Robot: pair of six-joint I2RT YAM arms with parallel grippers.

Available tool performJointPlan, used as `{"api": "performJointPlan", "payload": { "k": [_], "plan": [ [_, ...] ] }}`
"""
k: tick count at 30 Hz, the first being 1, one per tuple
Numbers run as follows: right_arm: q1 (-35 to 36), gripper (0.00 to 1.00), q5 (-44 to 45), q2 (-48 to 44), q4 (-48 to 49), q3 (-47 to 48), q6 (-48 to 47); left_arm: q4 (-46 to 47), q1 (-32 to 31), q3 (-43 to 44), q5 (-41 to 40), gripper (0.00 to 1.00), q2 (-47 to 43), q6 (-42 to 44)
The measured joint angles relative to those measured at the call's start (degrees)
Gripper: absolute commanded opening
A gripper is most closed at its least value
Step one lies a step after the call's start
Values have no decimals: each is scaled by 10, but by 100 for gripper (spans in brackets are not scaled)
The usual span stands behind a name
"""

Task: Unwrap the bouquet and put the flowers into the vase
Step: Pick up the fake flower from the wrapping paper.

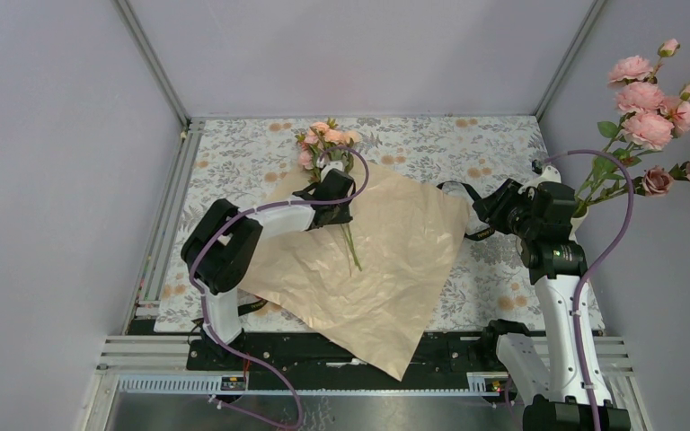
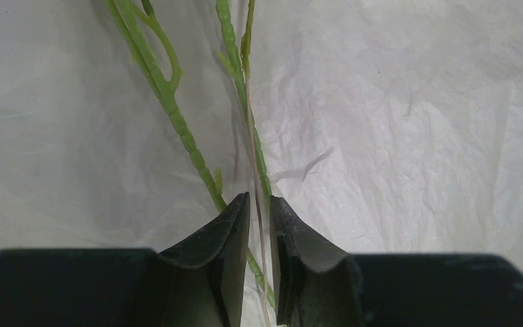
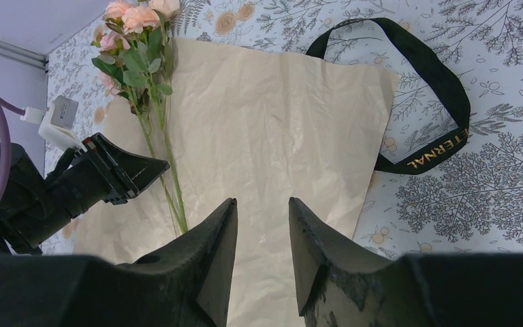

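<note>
Stems (image 2: pixel 178 119) sat inside my left gripper (image 2: pixel 259 201), jaws nearly together, grip I couldn't tell, while my right gripper (image 3: pixel 262 204) hovered parted, empty, by paper (image 3: pixel 279 122).

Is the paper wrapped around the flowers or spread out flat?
Spread out flat. The tan paper lies open on the tablecloth, flower stems rest loose on top, and the black ribbon lies off to the side.

The paper (image 1: pixel 368 269) is matt tan, crinkled all over. Flower stems (image 2: pixel 175 116) are green plastic, ridged and faintly glossy. The ribbon (image 3: pixel 453 88) is smooth black fabric with gold lettering. The tablecloth (image 1: pixel 494 153) looks like printed cloth. Gripper fingers (image 2: pixel 235 238) are matt black plastic.
</note>
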Motion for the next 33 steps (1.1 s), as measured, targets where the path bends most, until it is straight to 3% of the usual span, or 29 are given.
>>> {"api": "performJointPlan", "payload": {
  "k": [12, 19, 28, 33],
  "plan": [
    [0, 40, 0, 0, 0, 0, 0, -8, -1, 5, 0, 13, 8, 0],
    [0, 40, 0, -1, 0, 0, 0, -10, -1, 8, 1, 0, 14, -14],
    [0, 40, 0, -10, 0, 0, 0, -10, -1, 9, 7, 0, 10, -58],
    [0, 40, -1, -14, 0, 0, 3, 9, -1, -12, 16, 0, -35, -78]
  ]
}}
